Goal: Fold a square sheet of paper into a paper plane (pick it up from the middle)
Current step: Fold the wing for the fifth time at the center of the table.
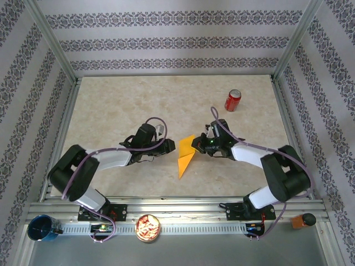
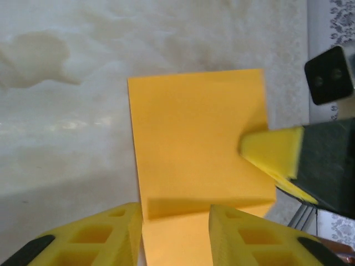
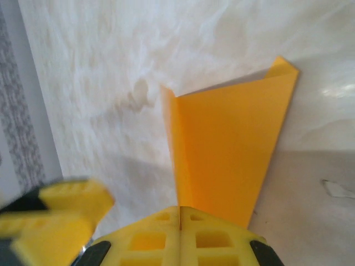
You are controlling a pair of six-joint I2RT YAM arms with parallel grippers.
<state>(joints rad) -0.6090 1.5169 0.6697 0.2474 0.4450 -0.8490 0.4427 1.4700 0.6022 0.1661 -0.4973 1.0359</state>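
Two robot arms meet over a pale marbled table (image 1: 111, 111), and we place everything against the red soda can (image 1: 232, 100) standing upright near its far right corner. From above, the sheet of paper (image 1: 186, 155), orange-yellow and already creased into a pointed shape, lies well apart from the can, to its left and nearer the arm bases. The right gripper (image 1: 198, 145) touches the paper's edge on the can's side; the left gripper (image 1: 166, 145) sits just beside the paper's opposite edge, farther from the can. In the left wrist view, the left gripper (image 2: 175, 216) is released, its yellow fingers spread with the paper (image 2: 194, 144) showing between them, and one of the right gripper's fingers (image 2: 272, 151) presses on the paper's right edge. In the right wrist view, the right gripper (image 3: 180, 213) is clenched, its fingers meeting on the lower edge of the paper (image 3: 227, 149), whose folded flap stands upright from the table.
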